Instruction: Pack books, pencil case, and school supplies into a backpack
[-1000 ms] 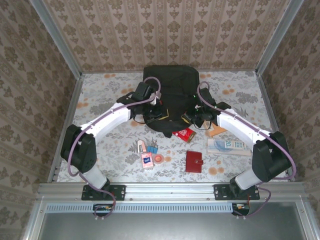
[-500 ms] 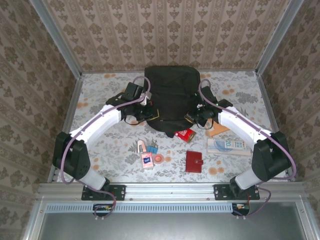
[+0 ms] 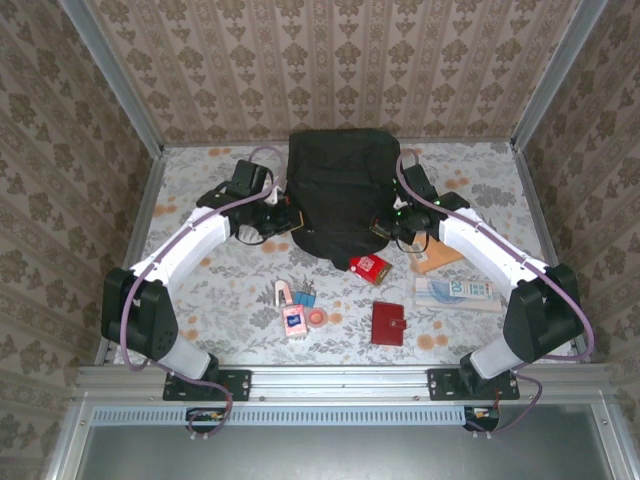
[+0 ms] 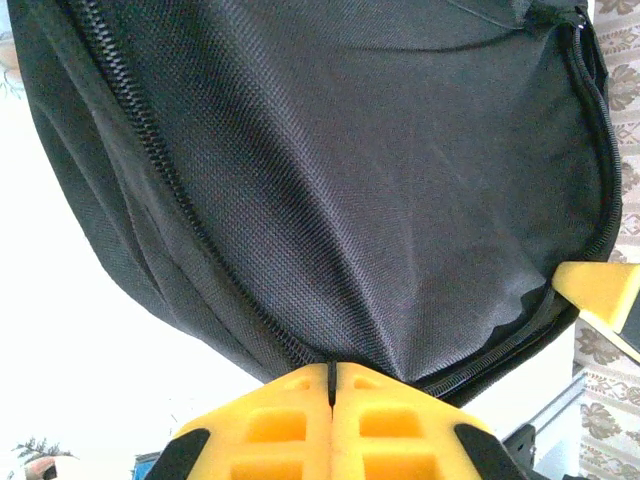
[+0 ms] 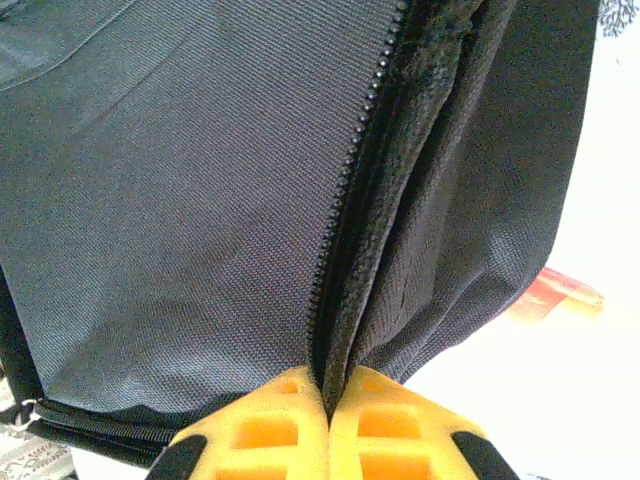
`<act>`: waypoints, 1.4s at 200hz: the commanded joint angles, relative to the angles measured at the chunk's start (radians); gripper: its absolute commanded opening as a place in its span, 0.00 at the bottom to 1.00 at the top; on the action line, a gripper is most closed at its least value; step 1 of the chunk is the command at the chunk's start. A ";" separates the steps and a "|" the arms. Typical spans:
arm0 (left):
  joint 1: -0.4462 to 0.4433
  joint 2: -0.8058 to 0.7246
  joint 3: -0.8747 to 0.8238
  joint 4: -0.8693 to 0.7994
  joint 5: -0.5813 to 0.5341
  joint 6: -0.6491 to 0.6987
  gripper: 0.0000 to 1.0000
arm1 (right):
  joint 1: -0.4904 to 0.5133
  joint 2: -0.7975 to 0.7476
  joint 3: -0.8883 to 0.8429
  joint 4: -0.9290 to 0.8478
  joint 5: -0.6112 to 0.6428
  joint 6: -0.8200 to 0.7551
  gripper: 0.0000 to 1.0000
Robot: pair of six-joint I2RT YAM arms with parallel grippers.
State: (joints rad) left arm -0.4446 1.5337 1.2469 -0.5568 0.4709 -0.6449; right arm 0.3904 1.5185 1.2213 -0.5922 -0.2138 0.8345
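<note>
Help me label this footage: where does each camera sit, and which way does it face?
Top external: above and behind the arms, looking down on the table, backpack and both arms, bases nearest.
Left wrist: on the left arm, facing along its shut yellow fingers into backpack fabric.
Right wrist: on the right arm, facing along its shut fingers at the zip.
Shared: both wrist views show fingers pinching the backpack.

Damask-papered walls [image 3: 330, 70], floral tabletop [image 3: 490, 165]
</note>
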 commanded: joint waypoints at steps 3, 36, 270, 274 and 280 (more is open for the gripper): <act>0.038 0.041 0.062 -0.042 -0.089 0.067 0.00 | -0.040 0.006 0.039 -0.120 0.132 -0.097 0.00; 0.007 0.020 0.053 -0.018 -0.081 0.064 0.00 | -0.083 0.036 0.089 -0.128 0.132 -0.134 0.00; -0.166 0.137 0.111 0.169 0.053 -0.055 0.00 | -0.010 0.065 0.063 0.050 -0.125 0.221 0.64; -0.166 0.134 0.106 0.169 0.053 -0.055 0.00 | -0.003 0.074 0.064 0.062 -0.129 0.230 0.64; -0.164 0.129 0.097 0.171 0.052 -0.055 0.00 | 0.010 0.088 0.067 0.083 -0.131 0.241 0.64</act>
State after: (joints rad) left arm -0.6102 1.6768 1.3449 -0.4442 0.4858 -0.6777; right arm 0.3519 1.5745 1.3037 -0.5823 -0.2928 0.9314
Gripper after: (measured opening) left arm 0.050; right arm 0.637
